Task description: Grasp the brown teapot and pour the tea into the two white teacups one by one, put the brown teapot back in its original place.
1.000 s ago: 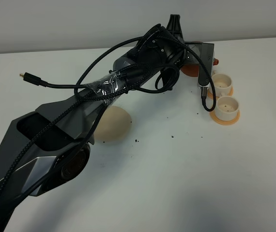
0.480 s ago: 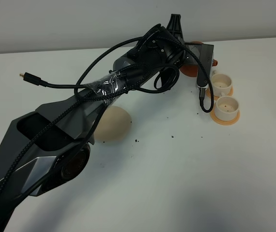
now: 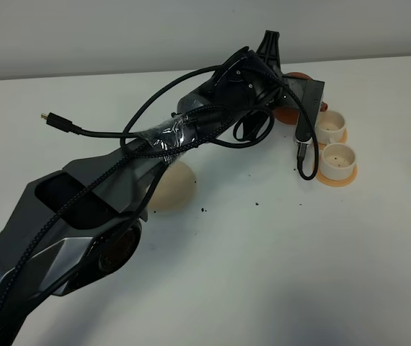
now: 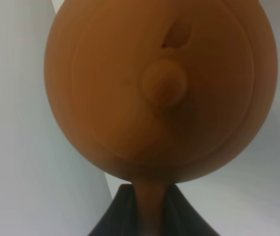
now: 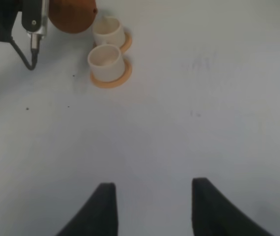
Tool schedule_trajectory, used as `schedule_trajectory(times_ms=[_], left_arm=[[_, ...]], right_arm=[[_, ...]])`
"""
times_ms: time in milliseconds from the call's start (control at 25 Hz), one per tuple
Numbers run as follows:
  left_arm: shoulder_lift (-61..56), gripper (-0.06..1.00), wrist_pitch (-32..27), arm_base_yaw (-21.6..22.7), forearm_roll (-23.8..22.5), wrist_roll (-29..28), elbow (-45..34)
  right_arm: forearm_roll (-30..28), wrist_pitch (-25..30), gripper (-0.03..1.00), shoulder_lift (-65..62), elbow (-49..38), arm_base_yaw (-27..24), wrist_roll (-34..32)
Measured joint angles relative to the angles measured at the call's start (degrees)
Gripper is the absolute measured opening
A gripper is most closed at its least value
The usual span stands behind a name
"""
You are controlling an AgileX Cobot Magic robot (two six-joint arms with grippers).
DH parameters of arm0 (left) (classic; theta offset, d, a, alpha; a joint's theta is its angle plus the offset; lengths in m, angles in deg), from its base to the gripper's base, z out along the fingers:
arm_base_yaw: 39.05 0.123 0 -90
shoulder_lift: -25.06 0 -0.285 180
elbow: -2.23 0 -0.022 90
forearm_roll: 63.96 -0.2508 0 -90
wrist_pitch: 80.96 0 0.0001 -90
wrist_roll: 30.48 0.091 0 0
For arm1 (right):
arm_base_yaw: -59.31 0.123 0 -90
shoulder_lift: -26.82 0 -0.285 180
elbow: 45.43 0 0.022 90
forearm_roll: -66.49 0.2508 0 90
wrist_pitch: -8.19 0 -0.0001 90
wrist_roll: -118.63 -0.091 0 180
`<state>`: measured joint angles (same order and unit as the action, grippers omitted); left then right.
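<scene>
The brown teapot (image 4: 159, 88), squat, round, reddish clay with a knobbed lid, was held by its loop handle in the closed left pincer (image 4: 149, 211), its body jutting straight out past the fingertips. The two white teacups (image 3: 330, 124) stood upright just beyond that pincer, side by side on the worktop (image 3: 263, 252), each on an orange saucer (image 3: 335, 177); the teapot hung right beside the farther cup. The cream coaster (image 3: 171, 186) lay bare, well behind the pincer.

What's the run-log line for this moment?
left hand: shut on brown teapot handle | teapot: off coaster, beside far teacup | right hand: open, empty
</scene>
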<state>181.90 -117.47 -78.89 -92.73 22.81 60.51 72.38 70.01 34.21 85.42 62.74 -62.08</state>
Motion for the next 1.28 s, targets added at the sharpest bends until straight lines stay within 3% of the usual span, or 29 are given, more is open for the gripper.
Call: schedule_trajectory(times_ms=[680, 1280], left_arm=[[0.23, 0.12, 1.3, -0.18, -7.94, 0.15, 0.0], [0.27, 0.12, 3.84, -0.58, -9.73, 0.15, 0.0]], right_arm=[[0.0, 0.0, 0.37, 0.0, 0.0, 0.0, 0.0], [0.0, 0.0, 0.37, 0.0, 0.0, 0.0, 0.0]])
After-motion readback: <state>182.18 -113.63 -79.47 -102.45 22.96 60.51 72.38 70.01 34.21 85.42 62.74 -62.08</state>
